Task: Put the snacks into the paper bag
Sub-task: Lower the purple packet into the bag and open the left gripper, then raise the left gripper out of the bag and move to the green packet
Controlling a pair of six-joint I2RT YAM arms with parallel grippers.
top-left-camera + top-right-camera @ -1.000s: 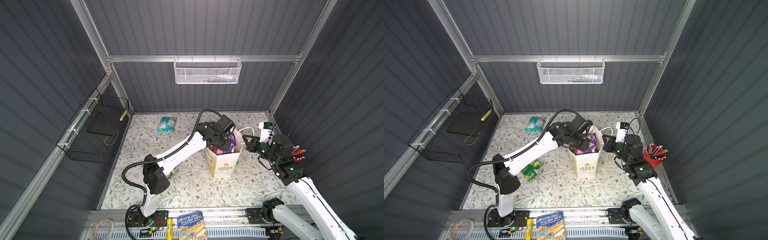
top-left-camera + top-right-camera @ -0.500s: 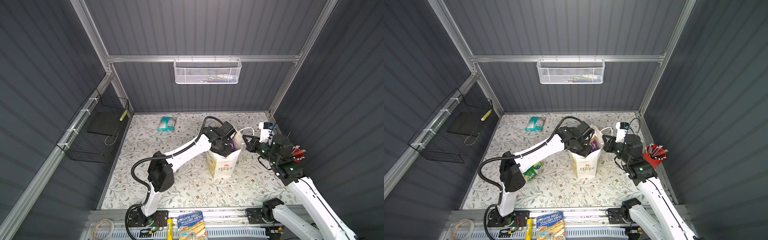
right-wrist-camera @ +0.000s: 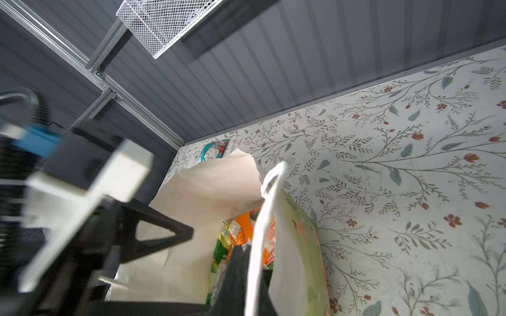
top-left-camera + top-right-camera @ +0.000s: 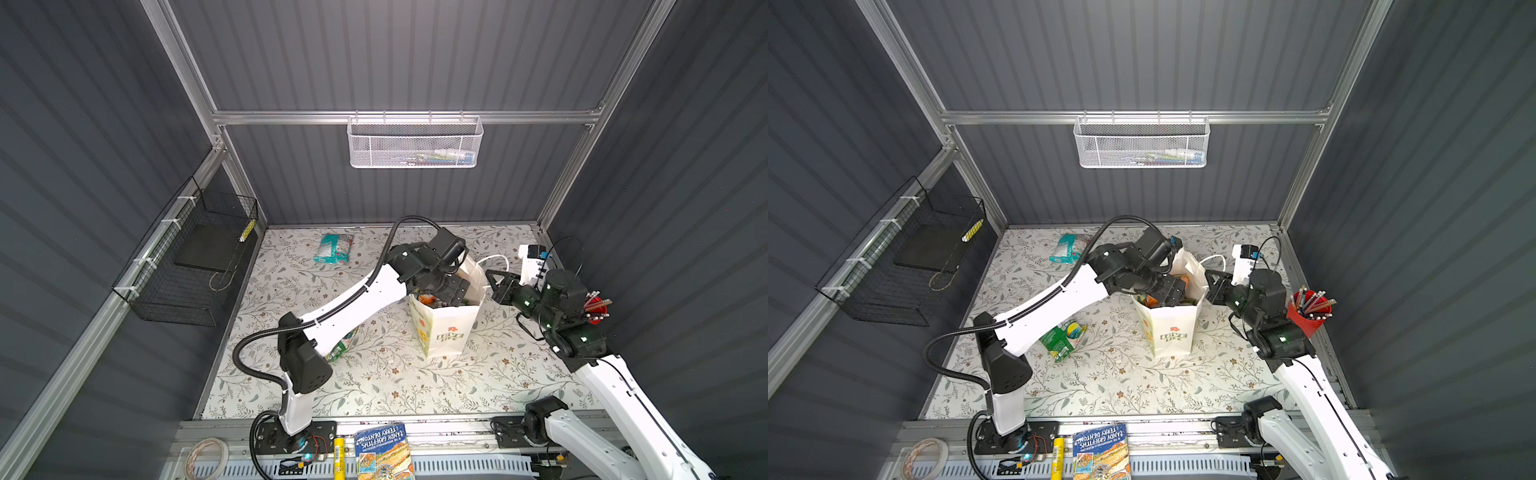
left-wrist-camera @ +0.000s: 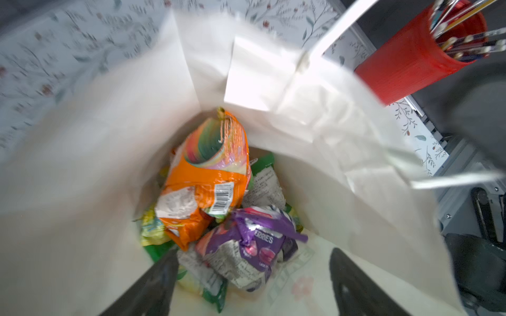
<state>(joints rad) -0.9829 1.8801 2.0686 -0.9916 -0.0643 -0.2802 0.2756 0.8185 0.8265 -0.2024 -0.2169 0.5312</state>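
Note:
The white paper bag (image 4: pixel 446 332) (image 4: pixel 1169 328) stands upright at mid-table. My left gripper (image 4: pixel 451 291) (image 4: pixel 1167 291) (image 5: pixel 253 254) sits in its mouth, open, with nothing between its fingers. Below it in the bag lie a purple packet (image 5: pixel 246 243), an orange packet (image 5: pixel 208 169) and green ones. My right gripper (image 4: pixel 492 282) (image 4: pixel 1210 282) (image 3: pixel 242 254) is shut on the bag's white cord handle (image 3: pixel 267 219) at the right rim. A teal-white packet (image 4: pixel 333 248) (image 4: pixel 1067 248) lies at the back. A green packet (image 4: pixel 1064 336) lies under my left arm.
A red cup of pens (image 4: pixel 596 309) (image 4: pixel 1306 318) stands close behind my right arm. A blue-covered book (image 4: pixel 384 451) lies on the front rail. A white mesh basket (image 4: pixel 415 143) hangs on the back wall and a black wire basket (image 4: pixel 195 262) on the left wall.
My left gripper dipped into the bag's mouth and opened; the purple packet it held now lies inside. The right arm has stayed put.

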